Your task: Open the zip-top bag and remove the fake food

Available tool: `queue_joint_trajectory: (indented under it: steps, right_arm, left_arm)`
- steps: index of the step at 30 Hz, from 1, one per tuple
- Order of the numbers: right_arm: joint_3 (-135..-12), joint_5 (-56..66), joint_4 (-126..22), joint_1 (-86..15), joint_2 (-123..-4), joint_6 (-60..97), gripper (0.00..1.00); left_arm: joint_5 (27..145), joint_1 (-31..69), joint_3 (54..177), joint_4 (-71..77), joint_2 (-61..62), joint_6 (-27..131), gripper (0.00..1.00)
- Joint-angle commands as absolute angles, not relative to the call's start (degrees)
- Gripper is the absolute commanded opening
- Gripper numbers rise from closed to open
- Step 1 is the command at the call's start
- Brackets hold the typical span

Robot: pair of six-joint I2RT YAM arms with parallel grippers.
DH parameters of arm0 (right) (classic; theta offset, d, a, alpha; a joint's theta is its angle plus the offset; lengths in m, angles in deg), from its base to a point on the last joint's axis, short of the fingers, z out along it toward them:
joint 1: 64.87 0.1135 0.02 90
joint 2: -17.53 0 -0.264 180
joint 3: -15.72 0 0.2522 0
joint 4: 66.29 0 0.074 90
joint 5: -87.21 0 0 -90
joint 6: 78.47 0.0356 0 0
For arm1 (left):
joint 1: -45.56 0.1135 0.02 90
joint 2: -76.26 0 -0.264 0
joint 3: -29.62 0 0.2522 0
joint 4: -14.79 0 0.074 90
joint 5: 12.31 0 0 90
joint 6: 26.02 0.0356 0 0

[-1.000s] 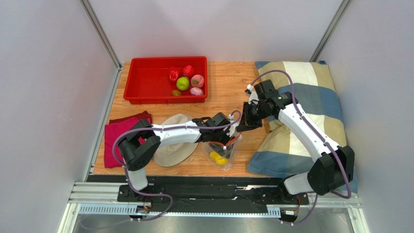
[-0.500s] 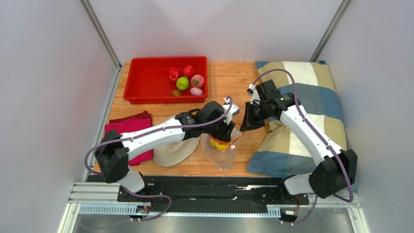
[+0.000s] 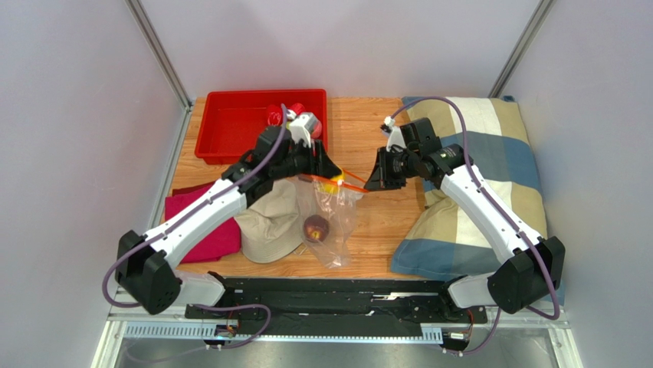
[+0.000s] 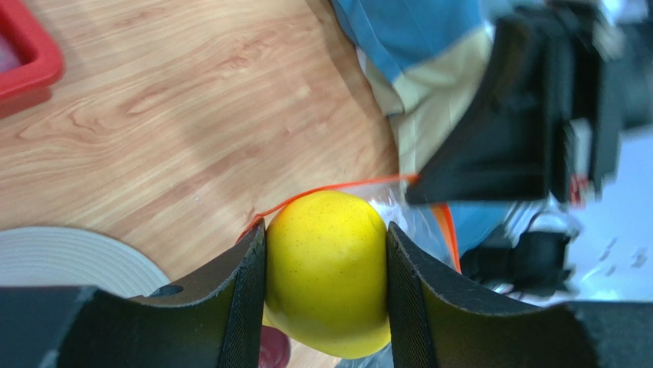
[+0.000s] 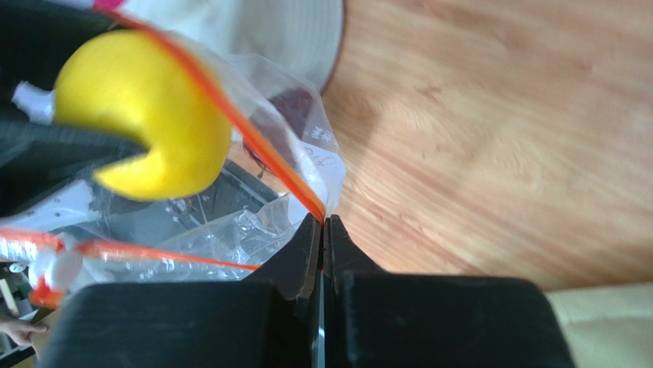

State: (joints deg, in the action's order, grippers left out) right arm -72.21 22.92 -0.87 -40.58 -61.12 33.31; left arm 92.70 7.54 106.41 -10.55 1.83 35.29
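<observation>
Two pieces, maybe more, are remaining: left gripper (image 4: 326, 257) is clasping yellow fruit (image 4: 326, 291), right gripper (image 5: 323, 230) pinching the zip-top bag (image 3: 341, 218), maroon piece (image 3: 315, 228) lying inside.

The left pincer (image 3: 331, 175), a second ago down inside the clear crinkly zip-top bag (image 3: 331, 222) near 6 o'clock, has come up and swung toward 12 o'clock. It has carried the round yellow toy fruit (image 4: 326, 284) up to the orange zipper strip (image 3: 349, 184). The bag is now drawn up taller, and a dark maroon toy fruit (image 3: 315, 228) shows near its bottom. The right pincer (image 5: 322, 230) has drifted slightly toward 11 o'clock.
</observation>
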Motion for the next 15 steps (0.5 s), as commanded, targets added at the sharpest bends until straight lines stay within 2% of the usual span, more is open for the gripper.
queue_joint_trajectory:
  steps: [1, 3, 6, 11, 15]
  right_arm:
    - [-71.8, 15.8, 7.0, -42.3, -59.4, 30.7, 0.0]
    - [-71.6, 15.8, 6.8, -42.3, -58.9, 30.5, 0.0]
    - [-72.1, 15.3, 7.1, -42.3, -58.7, 30.4, 0.0]
    - [-76.6, 11.6, 8.6, -42.5, -58.1, 31.0, 0.0]
    - [-85.3, 4.7, 11.2, -42.9, -58.6, 30.7, 0.0]
  left_arm:
    - [87.9, 21.1, 118.6, -14.3, -4.8, 27.2, 0.0]
    - [95.1, 25.0, 120.0, -7.5, -10.0, 26.9, 0.0]
    - [102.8, 24.5, 124.1, -4.3, -14.2, 27.8, 0.0]
    - [112.3, 17.2, 125.0, -0.7, -14.4, 34.7, 0.0]
    - [117.1, 9.5, 122.8, 0.6, -13.0, 42.5, 0.0]
